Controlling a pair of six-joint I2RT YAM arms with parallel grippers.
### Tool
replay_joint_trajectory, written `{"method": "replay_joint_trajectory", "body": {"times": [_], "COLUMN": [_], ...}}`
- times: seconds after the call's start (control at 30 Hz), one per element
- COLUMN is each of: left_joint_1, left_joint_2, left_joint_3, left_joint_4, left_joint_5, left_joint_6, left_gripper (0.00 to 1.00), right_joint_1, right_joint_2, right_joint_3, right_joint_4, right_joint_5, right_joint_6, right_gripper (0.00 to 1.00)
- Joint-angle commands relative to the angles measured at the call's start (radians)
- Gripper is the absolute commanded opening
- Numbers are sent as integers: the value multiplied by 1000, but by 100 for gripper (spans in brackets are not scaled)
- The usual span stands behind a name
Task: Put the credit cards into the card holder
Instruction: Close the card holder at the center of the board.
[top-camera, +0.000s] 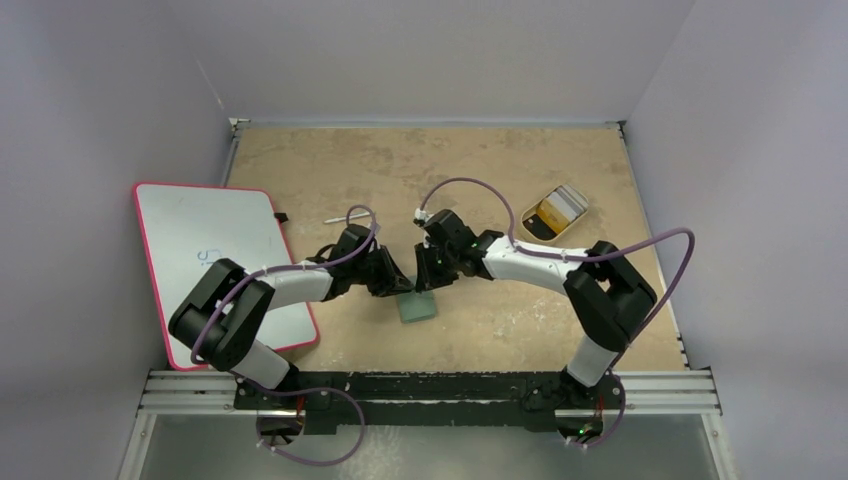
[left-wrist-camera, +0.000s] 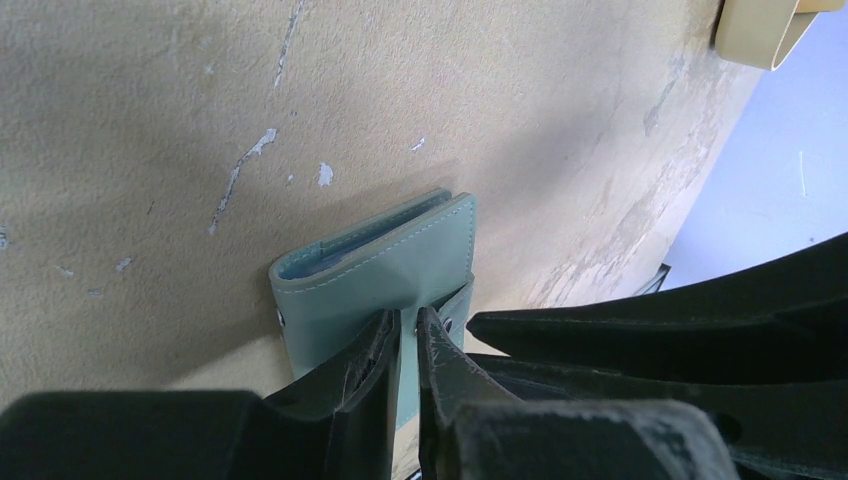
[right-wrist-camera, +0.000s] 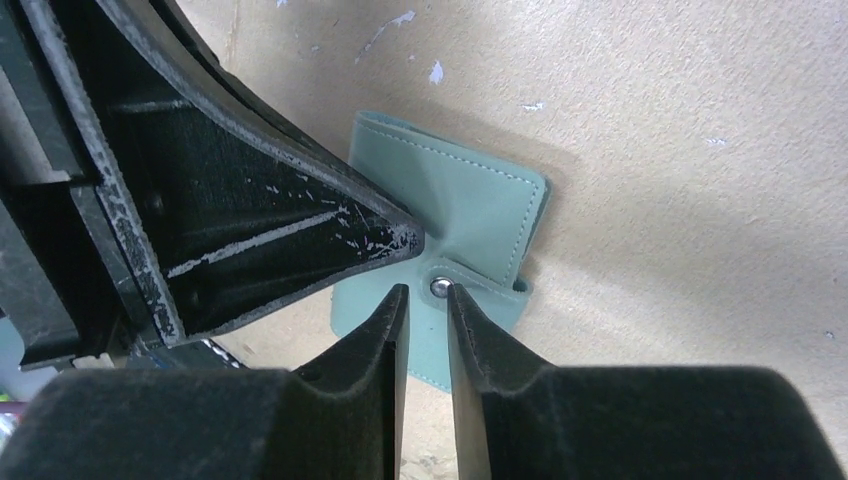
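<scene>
A small flat grey-green folding card holder (top-camera: 417, 306) lies mid-way across the pale brown desk (top-camera: 330, 160). The left gripper (left-wrist-camera: 408, 320) clenches its fingers on the cover. The right gripper (right-wrist-camera: 428, 292) has its fingers astride the snap tab (right-wrist-camera: 438, 287) (gripping or not, I cannot tell). It looks light and floppy, so pinch an edge. Thin plastic credit cards (top-camera: 560, 208) sit at two o'clock.

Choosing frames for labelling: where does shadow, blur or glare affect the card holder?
Top external: card holder small, evenly lit, no glare. Left wrist: it is sharp, left gripper soft up close. Right wrist: also sharp, snap button glints.

One card holder (top-camera: 417, 307), one tan tray (top-camera: 572, 228), one pink-edged white board (top-camera: 215, 245).
</scene>
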Motion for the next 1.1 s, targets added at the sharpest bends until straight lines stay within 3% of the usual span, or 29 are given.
{"method": "replay_joint_trajectory", "body": {"times": [0.0, 1.07], "left_joint_1": [-5, -5], "left_joint_2": [2, 26], "left_joint_3": [17, 15], "left_joint_4": [-1, 1], "left_joint_5": [-40, -53], "left_joint_6": [18, 22], "left_gripper": [12, 12], "right_joint_1": [3, 30], "right_joint_2": [21, 54], "right_joint_3": [48, 86], "right_joint_4": [22, -50], "right_joint_5": [7, 27], "right_joint_6": [6, -67], "right_gripper": [24, 15]}}
